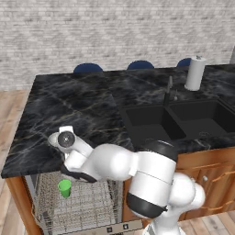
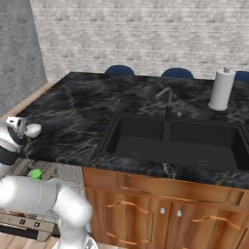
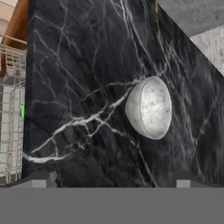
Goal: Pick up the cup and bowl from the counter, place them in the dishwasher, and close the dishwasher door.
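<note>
The bowl sits on the counter, close to its front edge and clear of other items; in the right base view it appears as a pale shape beside the hand. The cup stands upright in the wire rack of the open dishwasher, just below that edge. The gripper hangs over the counter facing the bowl; its jaws stand wide apart and hold nothing.

Risk: the bowl is round and smooth, so an off-centre closure could squeeze it out sideways or slide it off the edge. A low carry could strike the cup or the rack.

The counter is black veined marble. Also on it: a double sink, a faucet, a paper-towel roll. Brick wall and blue chair backs stand behind.
</note>
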